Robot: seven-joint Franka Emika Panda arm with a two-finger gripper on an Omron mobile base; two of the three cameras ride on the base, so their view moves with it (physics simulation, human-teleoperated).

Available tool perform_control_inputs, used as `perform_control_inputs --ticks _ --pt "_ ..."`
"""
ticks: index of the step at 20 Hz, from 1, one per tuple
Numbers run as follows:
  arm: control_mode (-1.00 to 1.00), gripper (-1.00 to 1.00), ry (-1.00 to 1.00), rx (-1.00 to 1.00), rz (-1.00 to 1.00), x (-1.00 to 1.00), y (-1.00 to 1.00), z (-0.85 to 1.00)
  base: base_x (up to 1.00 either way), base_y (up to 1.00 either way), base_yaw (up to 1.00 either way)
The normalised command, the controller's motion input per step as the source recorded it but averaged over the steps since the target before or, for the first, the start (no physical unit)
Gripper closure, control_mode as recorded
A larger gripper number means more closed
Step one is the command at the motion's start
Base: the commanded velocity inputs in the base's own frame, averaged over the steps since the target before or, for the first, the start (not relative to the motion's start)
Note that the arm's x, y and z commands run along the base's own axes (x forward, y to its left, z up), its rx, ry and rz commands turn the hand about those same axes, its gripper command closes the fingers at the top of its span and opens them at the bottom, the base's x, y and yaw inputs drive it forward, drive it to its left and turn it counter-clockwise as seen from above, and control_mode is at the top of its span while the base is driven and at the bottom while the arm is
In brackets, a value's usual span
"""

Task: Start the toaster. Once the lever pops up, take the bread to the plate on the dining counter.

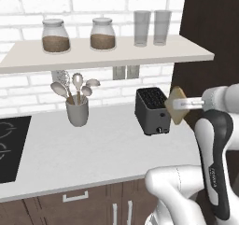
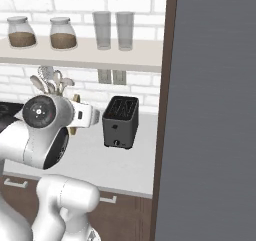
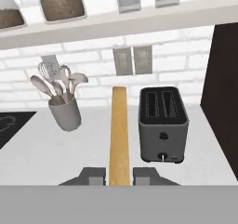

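Smooth pale grey worktop (image 1: 93,149) below white brick wall, boxy matte dark grey toaster (image 1: 151,110) with two top slots at right, grey utensil cup (image 1: 77,111) of spoons at left, two-finger gripper (image 3: 119,175) narrowly clamped on flat tan-crusted bread slice (image 1: 175,105), held aloft just right of toaster

1. The arm (image 1: 212,144) has glossy white rounded shells.
2. Behind the gripper, a dark grey-black band runs along one link.
3. A round dark joint cap (image 2: 39,112) with a small pale centre dot sits further back.
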Motion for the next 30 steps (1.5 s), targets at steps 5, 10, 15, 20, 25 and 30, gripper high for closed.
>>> perform_control_inputs --ticks 5,10,15,20,25,30 --pt "-1.00 1.00 0.09 0.00 0.00 -0.17 0.04 0.59 0.00 0.00 0.00" --pt "-1.00 1.00 0.11 0.00 0.00 -0.35 0.18 0.35 0.00 0.00 0.00" --pt "-1.00 1.00 0.08 0.00 -0.01 -0.47 0.31 0.00 0.00 0.00 0.00" --pt "-1.00 1.00 0.00 0.00 0.00 -0.16 0.29 -0.15 0.00 0.00 0.00" --pt "-1.00 1.00 -0.01 0.00 0.00 -0.01 0.02 0.00 0.00 0.00 0.00" --pt "-1.00 1.00 0.00 0.00 0.00 0.00 0.00 0.00 0.00 0.00 0.00"
